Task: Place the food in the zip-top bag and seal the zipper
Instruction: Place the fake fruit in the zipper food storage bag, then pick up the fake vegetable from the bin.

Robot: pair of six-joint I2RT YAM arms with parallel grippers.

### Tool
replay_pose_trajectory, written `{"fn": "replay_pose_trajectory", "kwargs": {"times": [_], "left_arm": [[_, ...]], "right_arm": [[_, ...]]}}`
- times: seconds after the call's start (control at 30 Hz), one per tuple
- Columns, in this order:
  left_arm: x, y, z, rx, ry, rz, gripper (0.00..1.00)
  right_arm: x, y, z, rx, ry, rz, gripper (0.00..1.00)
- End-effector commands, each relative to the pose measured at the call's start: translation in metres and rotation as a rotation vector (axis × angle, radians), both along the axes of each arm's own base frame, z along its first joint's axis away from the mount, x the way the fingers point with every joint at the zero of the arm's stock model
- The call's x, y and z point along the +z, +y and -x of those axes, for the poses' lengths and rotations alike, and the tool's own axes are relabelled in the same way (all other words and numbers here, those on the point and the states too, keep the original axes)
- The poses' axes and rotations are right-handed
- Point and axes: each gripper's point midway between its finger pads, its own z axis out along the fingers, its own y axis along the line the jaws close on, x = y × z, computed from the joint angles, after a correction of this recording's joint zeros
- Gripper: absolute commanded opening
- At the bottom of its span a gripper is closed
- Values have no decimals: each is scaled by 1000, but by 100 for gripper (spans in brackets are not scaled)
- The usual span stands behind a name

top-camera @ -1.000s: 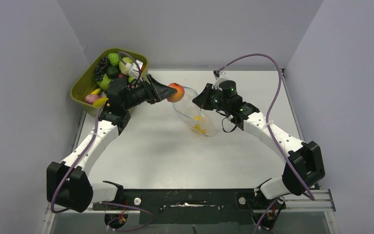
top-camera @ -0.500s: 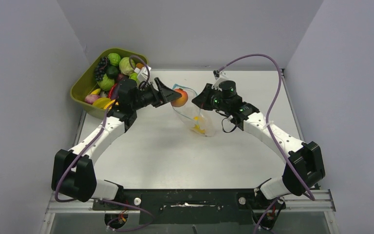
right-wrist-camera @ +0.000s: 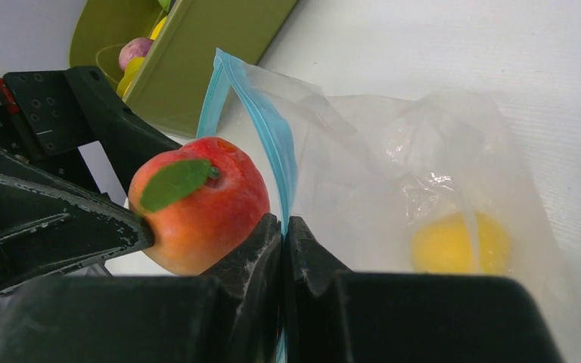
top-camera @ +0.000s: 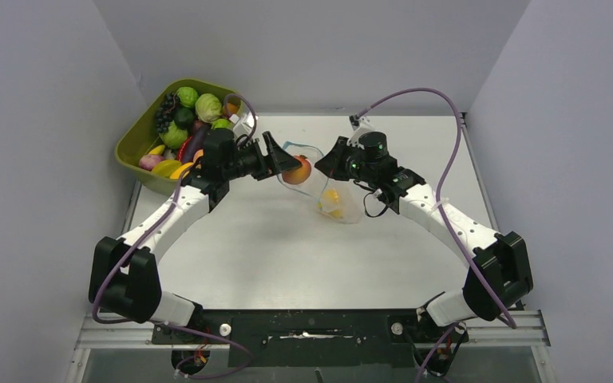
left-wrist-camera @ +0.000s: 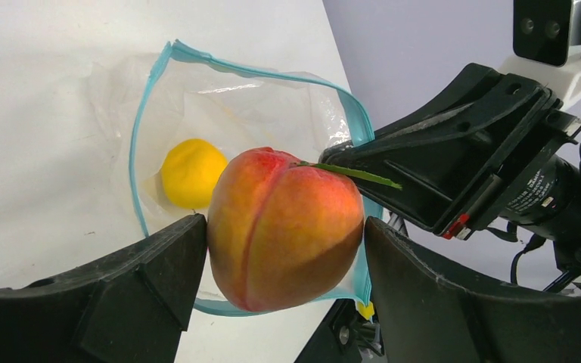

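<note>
My left gripper (top-camera: 290, 165) (left-wrist-camera: 284, 257) is opening around a peach (top-camera: 298, 169) (left-wrist-camera: 287, 227) (right-wrist-camera: 197, 200) with a green leaf at the open mouth of the clear zip-top bag (top-camera: 331, 195) (left-wrist-camera: 219, 113) (right-wrist-camera: 424, 159). My right gripper (top-camera: 329, 165) (right-wrist-camera: 282, 231) is shut on the teal-blue zipper (left-wrist-camera: 359, 125) (right-wrist-camera: 272, 136), pinching one side of the mouth edge up. A yellow fruit (top-camera: 332, 199) (left-wrist-camera: 191, 172) (right-wrist-camera: 460, 242) lies inside the bag.
The olive-green tub (top-camera: 132, 140) (right-wrist-camera: 197, 53) at the back left holds several more toy fruits and vegetables. Grey walls close in the left, back and right of the white table (top-camera: 287, 255).
My left arm has lowered the peach at the bag's mouth. The right gripper has stayed holding the zipper; the bag has shifted slightly.
</note>
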Motion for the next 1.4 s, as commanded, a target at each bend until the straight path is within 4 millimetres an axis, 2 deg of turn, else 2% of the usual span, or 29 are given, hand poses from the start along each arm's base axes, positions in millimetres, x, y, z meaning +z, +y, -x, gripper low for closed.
{"fn": "replay_pose_trajectory", "kwargs": {"times": [0.0,0.2,0.4,0.6,0.83,1.03,1.2,1.3,1.37], "left_arm": [[35,-3,-5,-29,-111,-6,76],[30,-1,-4,-26,-93,-33,76],[37,13,-9,28,-152,-121,76],[49,34,-14,118,-208,-229,74],[57,67,-21,256,-246,-366,74],[52,118,-50,423,-282,-587,70],[45,174,-91,549,-247,-670,56],[41,207,-114,629,-237,-709,54],[37,223,-125,650,-230,-748,55]], "right_arm": [[53,2,1,21,-140,-53,0],[52,-1,0,16,-146,-40,0],[56,-5,0,8,-155,-35,0],[60,-18,-3,-35,-172,21,0],[50,-39,4,-72,-186,92,0],[55,-42,10,-59,-215,92,0],[58,-45,17,-48,-223,101,0],[58,-47,20,-44,-228,102,0],[57,-47,21,-46,-225,99,0]]}}
